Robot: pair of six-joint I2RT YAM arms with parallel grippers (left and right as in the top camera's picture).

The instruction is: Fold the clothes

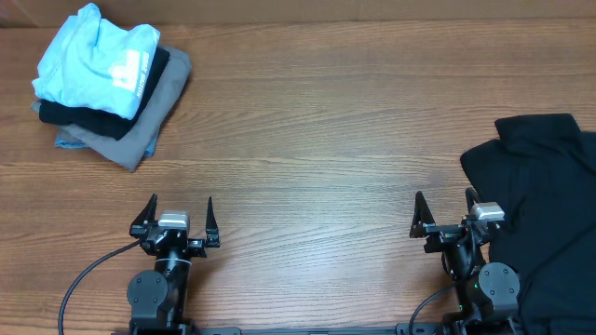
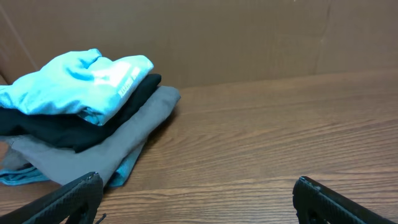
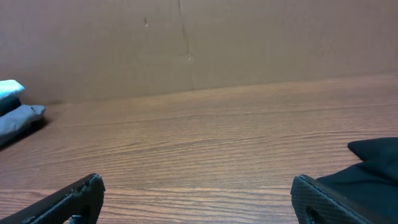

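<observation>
overhead shows black polo shirt [image 1: 545, 209] lying crumpled.

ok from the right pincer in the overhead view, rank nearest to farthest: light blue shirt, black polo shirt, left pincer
1. black polo shirt, just right of the right pincer
2. left pincer, across the near side
3. light blue shirt, far left corner

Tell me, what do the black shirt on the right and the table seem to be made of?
The black shirt looks like soft matte fabric, perhaps a knit: it lies limp and rumpled, without shine. The table looks like wood or wood-look laminate: streaky brown grain, smooth, faint sheen; which one, I cannot tell.
</observation>
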